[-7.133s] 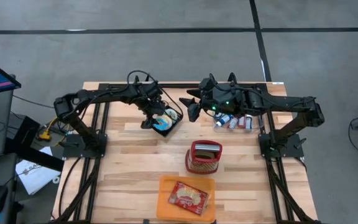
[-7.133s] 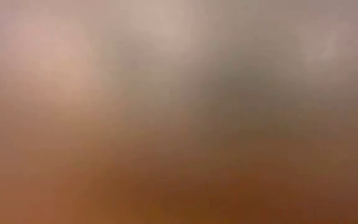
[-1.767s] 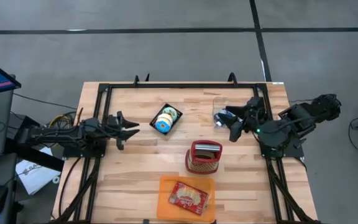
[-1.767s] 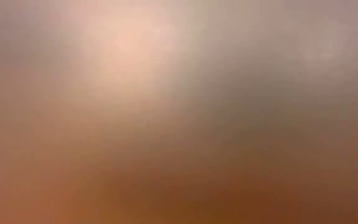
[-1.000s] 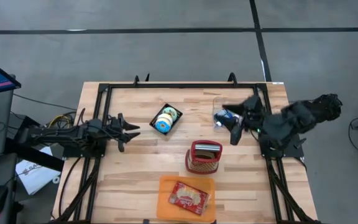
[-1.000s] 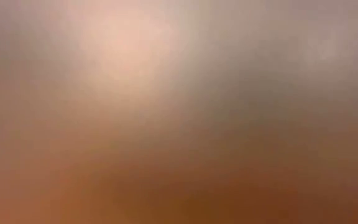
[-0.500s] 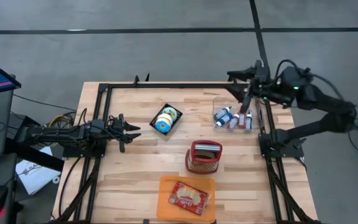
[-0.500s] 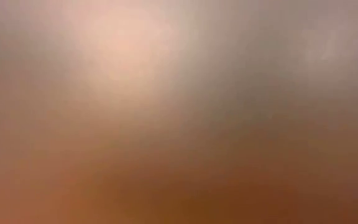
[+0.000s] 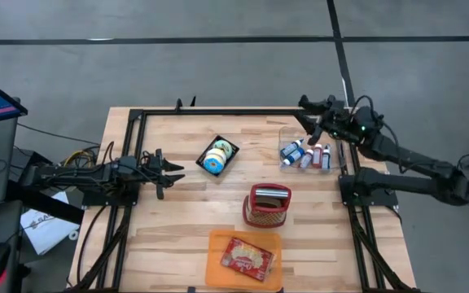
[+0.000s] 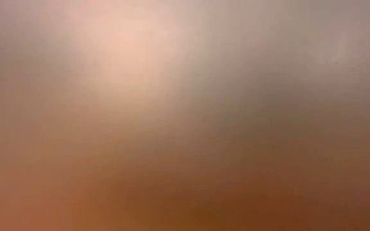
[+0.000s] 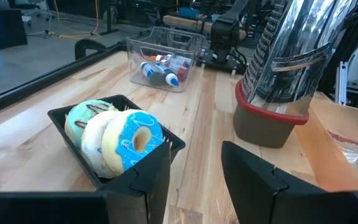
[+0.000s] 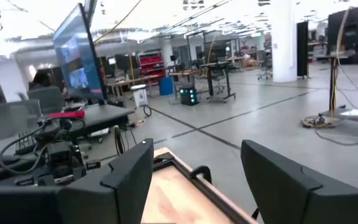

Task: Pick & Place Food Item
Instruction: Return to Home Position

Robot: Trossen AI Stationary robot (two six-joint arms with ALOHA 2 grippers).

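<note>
Three donuts [image 9: 216, 155] sit packed in the black bin [image 9: 231, 159] mid-tabletop [image 9: 177, 244] in the high view. My left end effector [image 9: 168, 171] rests near it, jaws apart, and my right end effector [image 9: 308, 116] hangs near the far edge, also spread. Low view: only blur. Left wrist view: green, white and blue-iced rings stand on edge, leaning together. I judge them light, slightly squashy, with slick glaze, so I'd pinch across the rim. Right wrist view: a table corner and the room beyond

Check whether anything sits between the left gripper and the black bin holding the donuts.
Nothing visible does. Only bare table lies between the open left gripper and the black bin, whose three donuts show to the left in the left wrist view. The right gripper moves over the table's back right part.
</note>
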